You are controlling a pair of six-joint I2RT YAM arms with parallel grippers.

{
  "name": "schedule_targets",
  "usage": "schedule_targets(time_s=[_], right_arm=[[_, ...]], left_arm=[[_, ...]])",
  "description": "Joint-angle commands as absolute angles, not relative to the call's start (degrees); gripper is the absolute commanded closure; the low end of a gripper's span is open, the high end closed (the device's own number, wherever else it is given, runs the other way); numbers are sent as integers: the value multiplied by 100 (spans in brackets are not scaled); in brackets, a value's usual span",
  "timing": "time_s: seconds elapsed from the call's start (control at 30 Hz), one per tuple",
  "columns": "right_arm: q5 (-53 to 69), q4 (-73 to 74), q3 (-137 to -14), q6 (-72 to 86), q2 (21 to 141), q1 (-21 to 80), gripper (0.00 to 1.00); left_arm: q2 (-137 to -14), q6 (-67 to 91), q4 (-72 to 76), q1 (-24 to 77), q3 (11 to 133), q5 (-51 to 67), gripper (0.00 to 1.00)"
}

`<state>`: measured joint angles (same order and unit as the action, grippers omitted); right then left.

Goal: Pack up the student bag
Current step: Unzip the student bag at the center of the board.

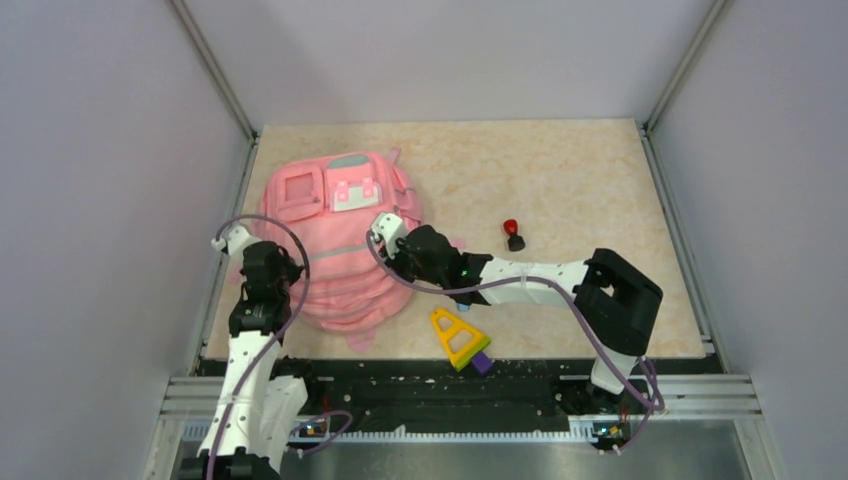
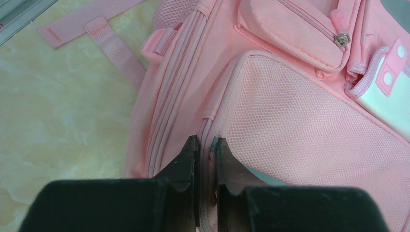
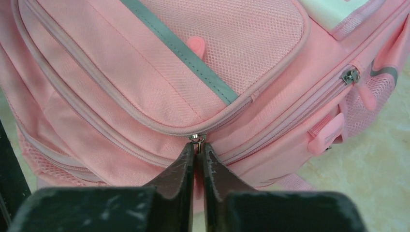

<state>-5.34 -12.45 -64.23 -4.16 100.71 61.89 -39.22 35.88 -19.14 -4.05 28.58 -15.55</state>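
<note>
Top view: soft pink fabric backpack [image 1: 335, 285] lies flat on the beige desk [image 1: 580, 180]. A yellow triangular plastic ruler [image 1: 457, 338] lies loose beside it, unpacked.

Left wrist: left claw [image 2: 205, 142] is pinched together on a piped seam [image 2: 206, 123] just ahead of its tips, beside the mesh pocket [image 2: 300, 125]. The bite is thin, so the fabric may slip free under tension.

Right wrist: right claw [image 3: 198, 147] is clamped on the metal zipper pull [image 3: 196, 139] at its tips, with the backpack ahead. A crooked pull could jam the zipper or drag the bag.

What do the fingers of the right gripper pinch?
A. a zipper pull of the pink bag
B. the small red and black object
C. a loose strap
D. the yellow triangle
A: the right wrist view shows the right gripper shut on a zipper pull at the seam of the pink bag.
</note>
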Motion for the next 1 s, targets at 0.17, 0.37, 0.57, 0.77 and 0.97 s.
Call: schedule_targets(time_s=[0.17, 0.37, 0.57, 0.77, 0.97], right_arm=[[-313, -1031, -6450, 100, 9976, 6246, 100], [294, -988, -6353, 611, 9765, 6431, 100], [584, -1468, -6352, 1142, 9968, 6753, 100], [333, -1676, -6775, 1251, 10373, 6857, 100], [-258, -1664, -6801, 1001, 10336, 6641, 100]], left_arm=[[-3797, 3855, -1751, -404, 2713, -970, 100], [-3609, 4396, -1370, -272, 2408, -1093, 100], [-3533, 4730, -1257, 254, 2322, -1589, 100], [-3617, 5117, -1108, 1100, 2239, -2186, 100], [-3907, 5500, -837, 1697, 2171, -2453, 100]])
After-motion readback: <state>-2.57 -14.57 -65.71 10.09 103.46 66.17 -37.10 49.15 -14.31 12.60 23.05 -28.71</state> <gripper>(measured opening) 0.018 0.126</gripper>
